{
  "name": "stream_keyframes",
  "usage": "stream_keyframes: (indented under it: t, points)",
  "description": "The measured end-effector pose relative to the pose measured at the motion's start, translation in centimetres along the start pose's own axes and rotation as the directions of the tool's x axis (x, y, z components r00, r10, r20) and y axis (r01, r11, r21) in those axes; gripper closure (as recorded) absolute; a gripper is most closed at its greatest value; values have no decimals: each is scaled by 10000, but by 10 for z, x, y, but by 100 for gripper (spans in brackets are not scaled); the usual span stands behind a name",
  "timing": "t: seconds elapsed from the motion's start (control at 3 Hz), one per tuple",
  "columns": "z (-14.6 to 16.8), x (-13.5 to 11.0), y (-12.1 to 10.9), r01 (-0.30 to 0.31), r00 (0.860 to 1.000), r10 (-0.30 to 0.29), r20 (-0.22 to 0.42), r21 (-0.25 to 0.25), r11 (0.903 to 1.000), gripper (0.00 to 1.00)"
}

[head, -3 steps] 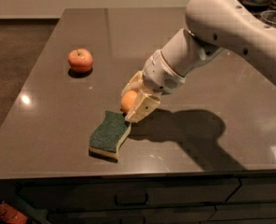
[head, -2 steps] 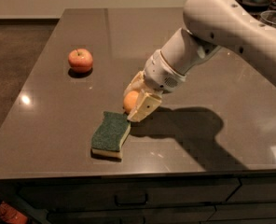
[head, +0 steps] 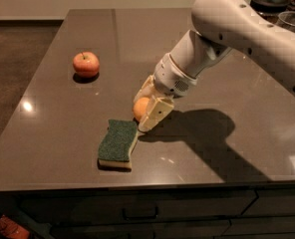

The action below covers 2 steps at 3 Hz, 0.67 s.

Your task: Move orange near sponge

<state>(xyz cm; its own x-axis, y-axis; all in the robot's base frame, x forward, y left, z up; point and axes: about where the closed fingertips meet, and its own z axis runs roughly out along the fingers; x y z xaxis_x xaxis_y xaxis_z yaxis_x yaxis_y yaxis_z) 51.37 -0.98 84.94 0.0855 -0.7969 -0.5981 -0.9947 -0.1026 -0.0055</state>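
Releasing the orange (head: 139,107) from my pincer (head: 141,111), jaws opening, down at the tabletop (head: 48,133) toward the front edge | sponge (head: 117,142) just beside it, frontward | apple (head: 85,63) well apart, near left edge.

Gripper (head: 142,114) low over the bench (head: 48,133), releasing the orange (head: 140,107) just beside the sponge (head: 117,142); apple (head: 85,63) well apart, far left.

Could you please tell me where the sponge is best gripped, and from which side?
Grip the sponge across its narrow width, mid-length, coming from above: it lies flat, green side up, with its long wavy edges exposed. The pincer, releasing the orange, sits at its far right corner, so that end is crowded.
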Motion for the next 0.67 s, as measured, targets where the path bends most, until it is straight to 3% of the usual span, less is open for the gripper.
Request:
stream_keyframes:
  t: [0.33, 0.67]
  points:
    - [1, -1, 0, 19, 10000, -19, 0, -21, 10000, 0]
    - [1, -1, 0, 19, 10000, -19, 0, -21, 10000, 0]
